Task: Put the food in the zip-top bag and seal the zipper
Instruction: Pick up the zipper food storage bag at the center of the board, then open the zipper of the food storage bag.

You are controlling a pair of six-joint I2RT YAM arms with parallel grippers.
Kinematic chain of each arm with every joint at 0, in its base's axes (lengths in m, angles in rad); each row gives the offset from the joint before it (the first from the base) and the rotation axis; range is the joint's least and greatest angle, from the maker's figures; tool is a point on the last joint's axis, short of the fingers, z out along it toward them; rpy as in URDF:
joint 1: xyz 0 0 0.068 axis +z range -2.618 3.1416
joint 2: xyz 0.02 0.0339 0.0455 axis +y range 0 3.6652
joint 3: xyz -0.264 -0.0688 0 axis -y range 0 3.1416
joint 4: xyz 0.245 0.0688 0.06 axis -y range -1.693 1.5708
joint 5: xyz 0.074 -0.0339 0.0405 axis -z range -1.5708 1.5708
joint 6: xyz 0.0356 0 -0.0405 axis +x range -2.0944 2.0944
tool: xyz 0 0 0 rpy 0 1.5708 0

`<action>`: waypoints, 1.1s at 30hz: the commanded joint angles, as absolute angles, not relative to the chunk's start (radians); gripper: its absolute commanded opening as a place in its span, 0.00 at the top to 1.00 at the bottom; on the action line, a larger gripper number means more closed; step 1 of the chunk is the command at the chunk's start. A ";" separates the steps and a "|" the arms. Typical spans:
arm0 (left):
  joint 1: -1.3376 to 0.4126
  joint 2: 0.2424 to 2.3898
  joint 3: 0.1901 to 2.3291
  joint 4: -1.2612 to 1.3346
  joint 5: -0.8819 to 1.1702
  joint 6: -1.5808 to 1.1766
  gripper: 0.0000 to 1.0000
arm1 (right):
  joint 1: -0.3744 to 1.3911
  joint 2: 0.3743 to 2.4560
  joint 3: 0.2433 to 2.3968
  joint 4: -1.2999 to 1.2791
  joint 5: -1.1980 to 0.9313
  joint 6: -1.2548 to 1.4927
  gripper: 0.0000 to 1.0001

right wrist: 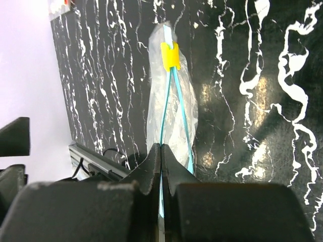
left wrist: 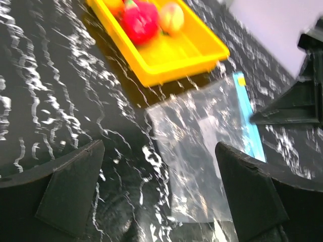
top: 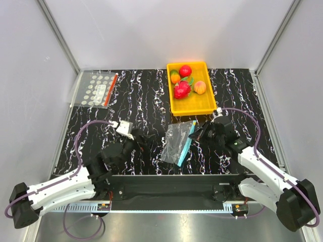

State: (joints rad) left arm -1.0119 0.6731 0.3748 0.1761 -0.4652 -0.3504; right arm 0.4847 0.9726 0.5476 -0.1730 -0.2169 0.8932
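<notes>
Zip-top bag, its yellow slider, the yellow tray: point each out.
zip-top bag (top: 176,142): top external view, middle of the clear film.
yellow slider (right wrist: 170,55): right wrist view, centre of the clip.
yellow tray (top: 194,103): top external view, bare floor near front wall.

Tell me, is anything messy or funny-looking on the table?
Nothing is spilled or broken. The toy fruits sit in the yellow tray. One odd bit: the zip-top bag hangs crinkled and slanted above the table, its zipper split into two strands where the right gripper pinches it.

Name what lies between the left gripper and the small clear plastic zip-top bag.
Only bare black white-veined tabletop before the bag; top view shows it.
</notes>
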 commanded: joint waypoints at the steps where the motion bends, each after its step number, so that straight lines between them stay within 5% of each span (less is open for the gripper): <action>1: -1.011 0.630 0.339 0.290 -0.476 -0.316 0.01 | 0.494 0.946 0.601 -0.199 -0.173 0.891 1.00; 5: -1.028 0.741 0.470 0.212 -0.365 -0.259 0.05 | 0.494 0.950 0.632 -0.241 -0.144 0.925 1.00; 11: -1.181 0.951 0.627 0.167 -0.489 -0.103 0.09 | 0.495 0.951 0.727 -0.405 -0.048 1.051 1.00; 20: -1.203 1.127 0.776 0.170 -0.379 -0.041 0.33 | 0.500 0.959 0.804 -0.552 0.037 1.126 1.00; 33: -1.227 1.342 0.958 0.079 -0.285 -0.164 0.37 | 0.505 0.953 0.779 -0.491 0.015 1.121 1.00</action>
State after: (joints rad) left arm -1.2232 1.3037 0.8608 0.1177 -0.3122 -0.1013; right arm 0.4942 0.9642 0.7727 -0.5205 -0.0086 1.1145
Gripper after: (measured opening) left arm 0.633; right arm 0.010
